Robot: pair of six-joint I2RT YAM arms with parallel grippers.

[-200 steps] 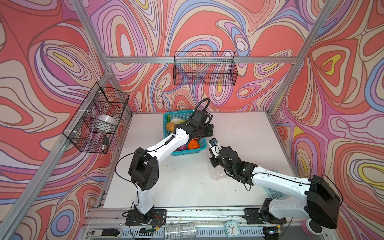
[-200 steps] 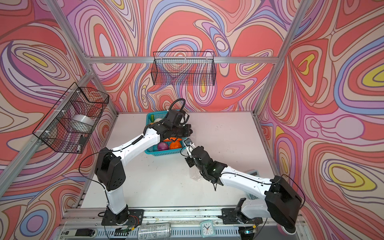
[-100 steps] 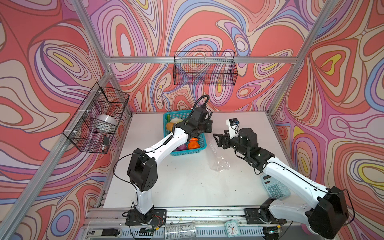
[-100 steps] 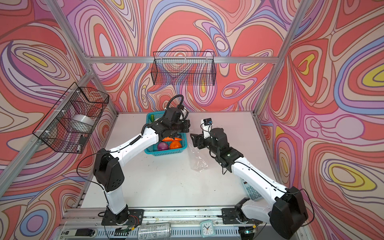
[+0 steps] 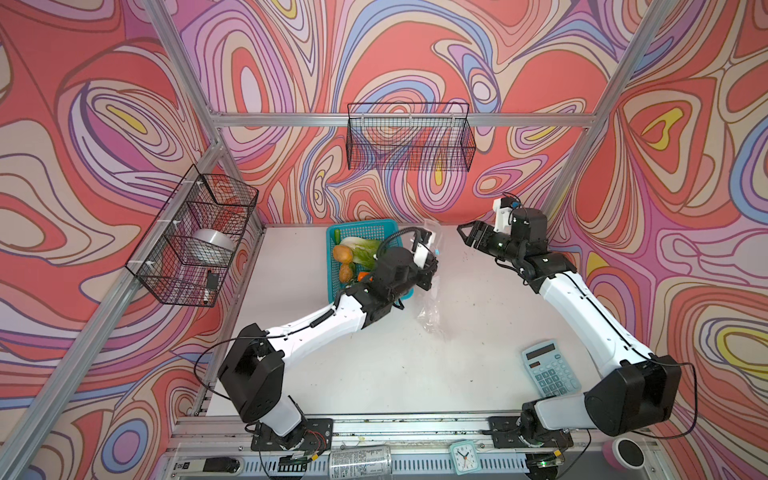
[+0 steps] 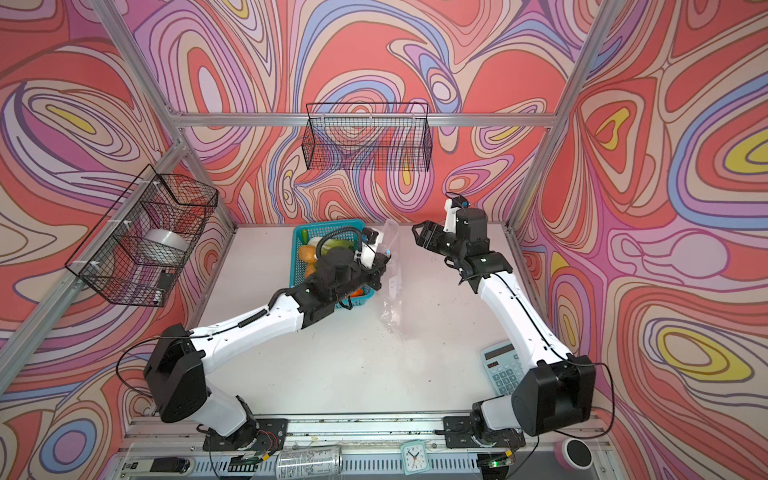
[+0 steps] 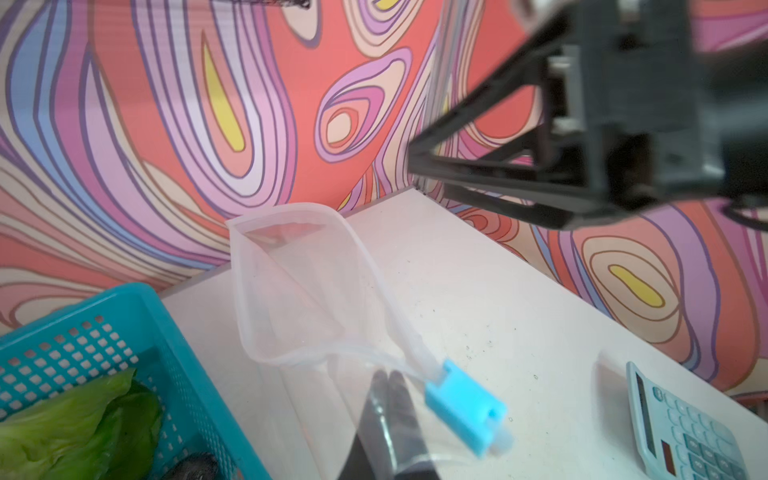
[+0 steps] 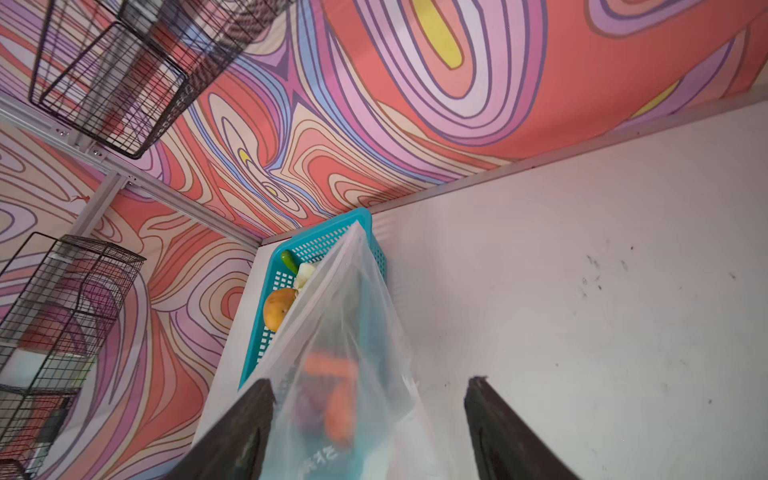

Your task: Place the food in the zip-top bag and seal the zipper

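Note:
The clear zip-top bag (image 5: 432,309) (image 6: 390,307) hangs from my left gripper (image 5: 432,266) (image 7: 388,384), its lower end resting on the table. That gripper is shut on the film just below the zipper, next to the light-blue slider (image 7: 465,411). The bag's mouth (image 7: 291,286) gapes open. Food lies in the teal basket (image 5: 361,226): cabbage (image 5: 362,249), a potato (image 5: 343,253) (image 8: 278,307) and a small green piece (image 8: 289,262). Orange and purple pieces (image 8: 336,399) show blurred through the film. My right gripper (image 5: 463,232) (image 8: 370,381) is open and raised, a little apart from the bag's top.
A light-blue calculator (image 5: 550,368) lies at the front right by the right arm's base. Black wire baskets hang on the back wall (image 5: 409,137) and the left wall (image 5: 195,237). A clock (image 5: 462,457) and a can (image 5: 359,459) sit on the front rail.
My right gripper left the bag's upper part, opened, then rose and swung back to the right. My left gripper stayed shut on the bag and shifted slightly right.

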